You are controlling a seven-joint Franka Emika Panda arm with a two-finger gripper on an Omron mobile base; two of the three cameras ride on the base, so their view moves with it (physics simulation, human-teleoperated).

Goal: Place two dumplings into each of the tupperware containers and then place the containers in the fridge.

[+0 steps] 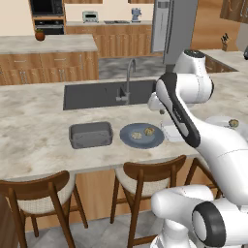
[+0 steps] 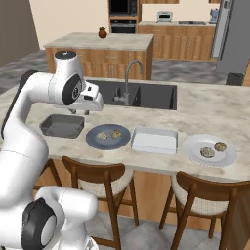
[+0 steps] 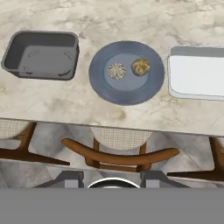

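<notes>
Two tupperware containers sit on the marble desk [image 2: 215, 110]: a dark grey container [image 2: 62, 125] at the left and a whitish container [image 2: 154, 139] to the right, with a round blue-grey plate [image 2: 108, 137] between them, all near the front edge. The blue-grey plate carries two dumplings, a paler one [image 3: 116, 70] on the left and a browner one [image 3: 140, 66] just beside it; they are close but whether they touch is hard to make out. Farther right on the desk a white plate [image 2: 210, 150] holds two more dumplings [image 2: 213, 149], making four in all; in the left base view that plate is mostly hidden behind the arm. Both containers look empty, and the whitish one is cut off at the right edge of the hand view. The gripper [image 2: 80, 112] hangs above the desk near the blue-grey plate, holding nothing; its jaws are too small and too cut off to tell whether they are released or clenched. The fridge [image 1: 172, 30] stands well beyond the desk at the far side, its top cut off. Three wooden chairs [image 2: 100, 183] stand at the near side of the desk. A sink [image 2: 139, 95] with one faucet [image 2: 129, 80] lies behind the plates. No writing or label can be read anywhere.
</notes>
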